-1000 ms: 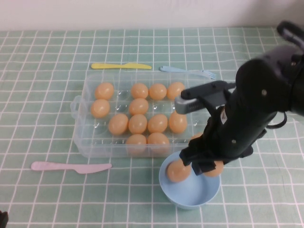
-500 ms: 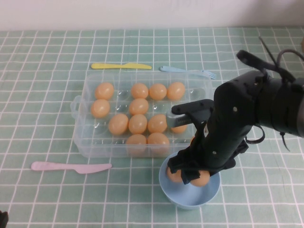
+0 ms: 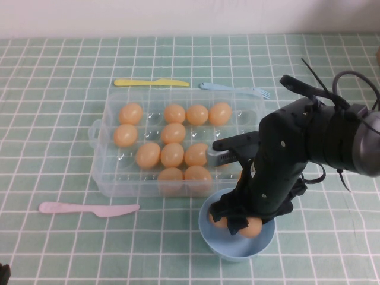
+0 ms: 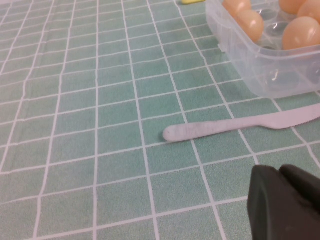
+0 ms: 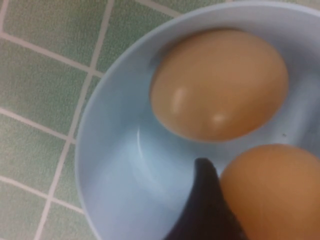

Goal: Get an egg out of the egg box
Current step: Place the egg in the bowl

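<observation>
Right pincer (image 3: 238,223) down inside the light-blue bowl (image 3: 209,233), clamped on the egg (image 5: 272,192), beside a second egg (image 5: 220,82) lying in the bowl. Egg box (image 3: 101,172) just behind on the bench (image 3: 59,249). Left pincer (image 4: 285,202) raised near pale knife (image 4: 235,127), fingers closed together.

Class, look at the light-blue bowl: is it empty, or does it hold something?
Not empty. The bowl holds two eggs: one lies free, the other egg is against the right hand. The left hand is parked.
</observation>
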Tool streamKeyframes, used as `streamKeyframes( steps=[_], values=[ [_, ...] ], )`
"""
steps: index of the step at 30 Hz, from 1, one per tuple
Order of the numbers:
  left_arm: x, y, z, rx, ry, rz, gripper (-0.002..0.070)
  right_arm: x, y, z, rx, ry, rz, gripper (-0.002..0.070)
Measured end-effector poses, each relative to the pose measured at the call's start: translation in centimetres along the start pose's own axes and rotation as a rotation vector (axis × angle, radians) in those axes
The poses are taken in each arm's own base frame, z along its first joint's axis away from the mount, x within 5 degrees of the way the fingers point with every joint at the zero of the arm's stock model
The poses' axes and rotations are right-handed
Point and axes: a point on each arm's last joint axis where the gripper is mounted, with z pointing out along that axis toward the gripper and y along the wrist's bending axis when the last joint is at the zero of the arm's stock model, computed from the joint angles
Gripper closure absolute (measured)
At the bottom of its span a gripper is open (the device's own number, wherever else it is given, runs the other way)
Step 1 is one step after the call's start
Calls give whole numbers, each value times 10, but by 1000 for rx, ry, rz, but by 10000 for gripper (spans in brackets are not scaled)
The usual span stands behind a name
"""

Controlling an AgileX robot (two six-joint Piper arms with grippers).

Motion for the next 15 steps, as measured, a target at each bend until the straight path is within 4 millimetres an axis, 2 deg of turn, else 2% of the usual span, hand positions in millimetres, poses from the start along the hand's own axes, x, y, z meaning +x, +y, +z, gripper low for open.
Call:
streamKeyframes(
  steps=[10, 12, 15],
  values=[
    [0, 0, 0, 0, 0, 0, 678, 1, -1, 2, 7, 16, -1, 153],
    [0, 0, 0, 0, 0, 0, 678, 1, 0, -3, 3, 6, -2, 149],
    [0, 0, 0, 0, 0, 0, 678, 3, 1, -24, -16, -47, -6, 161]
  ],
)
